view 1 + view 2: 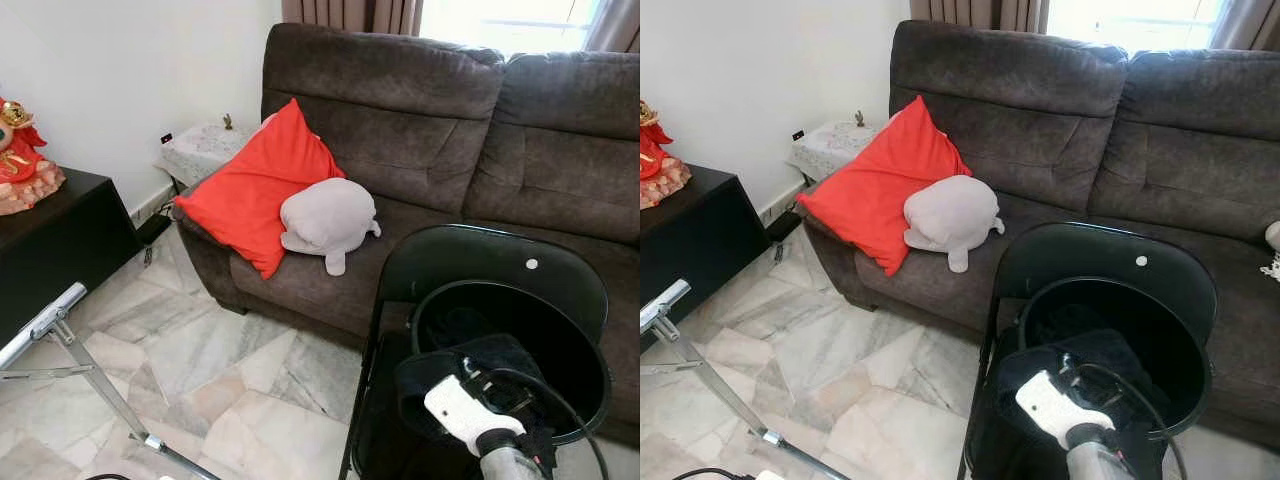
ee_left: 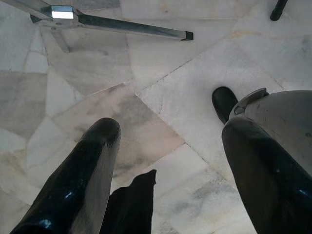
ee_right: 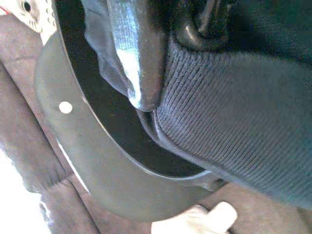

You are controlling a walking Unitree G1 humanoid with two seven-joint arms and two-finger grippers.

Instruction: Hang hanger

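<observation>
Sofa (image 1: 420,130) fills the back, w/ a red cushion (image 1: 255,190) and grey plush (image 1: 325,215) on its left seat. In front of it stands the black chair (image 1: 500,265), and a metal rack (image 1: 60,330) slants across the floor on our left.

Over the rim of a black tub on the chair lies a dark knit garment (image 3: 234,112). Our right gripper (image 3: 141,97) is buried in it: one finger (image 3: 136,53) lies along the fabric fold, pressed against it. We can't tell whether that gripper is clamped on anything.

The hanger itself we can't pick out. A black curved piece (image 3: 212,22) just beside the finger may be its hook or just a cable, so we judge it's inside or under the garment, right at the fingers.

Left gripper (image 2: 168,131) hangs low over the marble floor, fingers (image 2: 92,165) spread, holding nothing, near the rack's foot (image 2: 61,12).

To do this well we should get a firm pinch near the hook, not on loose knit alone, lift straight up clear of the chair back, then turn toward the rack.
</observation>
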